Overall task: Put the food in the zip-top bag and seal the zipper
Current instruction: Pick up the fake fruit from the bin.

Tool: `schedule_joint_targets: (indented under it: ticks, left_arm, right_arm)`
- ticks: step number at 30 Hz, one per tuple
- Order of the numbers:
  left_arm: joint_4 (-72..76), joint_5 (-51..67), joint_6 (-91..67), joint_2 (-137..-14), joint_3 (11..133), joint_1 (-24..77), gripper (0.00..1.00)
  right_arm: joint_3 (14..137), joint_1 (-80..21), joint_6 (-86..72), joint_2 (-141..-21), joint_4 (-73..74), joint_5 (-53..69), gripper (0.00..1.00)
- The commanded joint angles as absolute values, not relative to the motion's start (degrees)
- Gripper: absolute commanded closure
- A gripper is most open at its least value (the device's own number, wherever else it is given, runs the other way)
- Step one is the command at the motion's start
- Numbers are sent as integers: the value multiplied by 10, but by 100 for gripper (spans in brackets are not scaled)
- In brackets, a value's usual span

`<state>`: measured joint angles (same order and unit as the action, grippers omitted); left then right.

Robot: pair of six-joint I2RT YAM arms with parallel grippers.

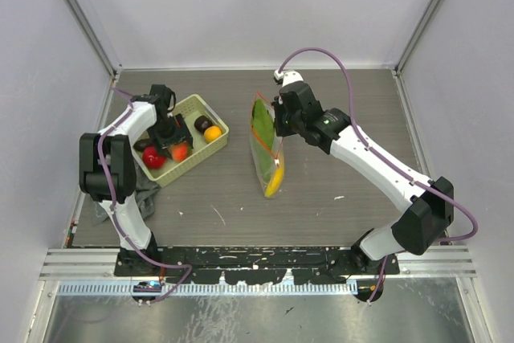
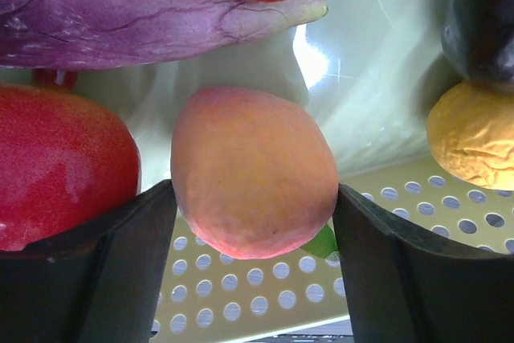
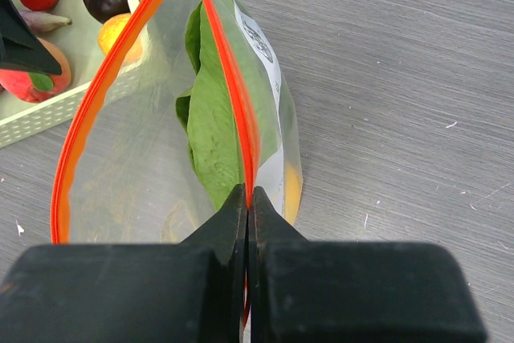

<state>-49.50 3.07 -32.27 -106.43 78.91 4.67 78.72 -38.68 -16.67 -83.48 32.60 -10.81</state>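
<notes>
The zip-top bag (image 1: 265, 150) stands on its side mid-table with its mouth open. My right gripper (image 1: 278, 123) is shut on the bag's red-orange zipper (image 3: 231, 86), pinching one edge of it between the fingers (image 3: 247, 195). A green leaf (image 3: 213, 126) and a yellow banana (image 1: 275, 183) lie inside the bag. My left gripper (image 1: 175, 144) is down in the basket, its fingers closed against both sides of an orange-pink fruit (image 2: 253, 170). Around it lie a red fruit (image 2: 64, 166), a purple eggplant (image 2: 120, 10), a dark brown piece (image 2: 482, 22) and a yellow-orange piece (image 2: 474, 138).
The yellow-green perforated basket (image 1: 199, 157) sits at the left rear of the table. A grey cloth (image 1: 144, 195) lies by the left arm's base. Metal frame posts and white walls close in the table.
</notes>
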Motion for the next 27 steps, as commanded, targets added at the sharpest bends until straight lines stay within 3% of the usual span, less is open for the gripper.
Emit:
schedule_joint_targets:
  ticks: [1,5,16,27]
  left_arm:
    - [-482,46,-327,-1048,783,53,35]
    - [-478,50,-332,-1009,776,54,47]
    - [-456,28,-326,-899,745,67,51]
    - [-406,29,-319,-760,751,166,51]
  right_arm:
    - [787,-389,-172,-806,300,-108,99]
    - [787,-389,-175,-802,302,-112,99]
    - [794,-388,-191,-800,306,-118,99]
    - [811,-389,-199,-802,325,-119,99]
